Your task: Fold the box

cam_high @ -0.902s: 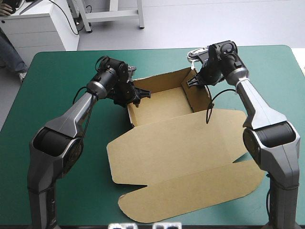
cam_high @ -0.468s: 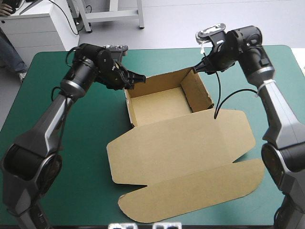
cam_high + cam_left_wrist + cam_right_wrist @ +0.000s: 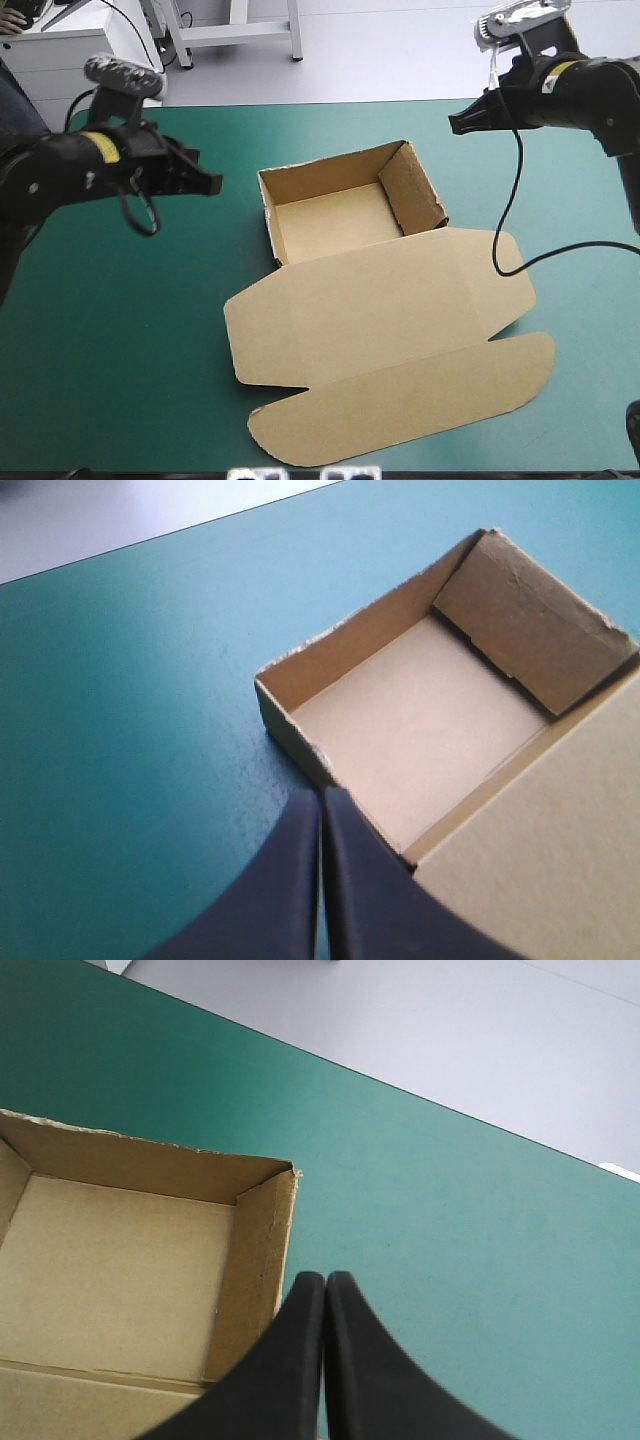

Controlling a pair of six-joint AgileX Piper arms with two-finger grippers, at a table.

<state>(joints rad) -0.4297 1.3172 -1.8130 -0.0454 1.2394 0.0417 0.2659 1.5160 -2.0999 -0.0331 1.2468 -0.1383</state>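
Note:
The brown box (image 3: 345,205) stands in the middle of the teal-green table as an open tray, walls raised, its lid (image 3: 380,340) lying flat toward the near edge. The tray's inside also shows in the left wrist view (image 3: 420,730) and the right wrist view (image 3: 120,1280). My left gripper (image 3: 212,185) hangs raised to the left of the tray, shut and holding nothing (image 3: 322,800). Beyond the tray's far right corner my right gripper (image 3: 456,124) is lifted high, shut and empty too (image 3: 326,1282).
Bare teal-green cover (image 3: 130,330) lies on both sides of the box. The right arm's black cable (image 3: 510,220) hangs in the air above the lid's right part. The table's far edge (image 3: 430,1100) runs just beyond the tray.
Both grippers have let go of the tray's walls, shut, and drawn back and up: the left one leftward, the right one rightward. The box has stayed in place with its walls standing.

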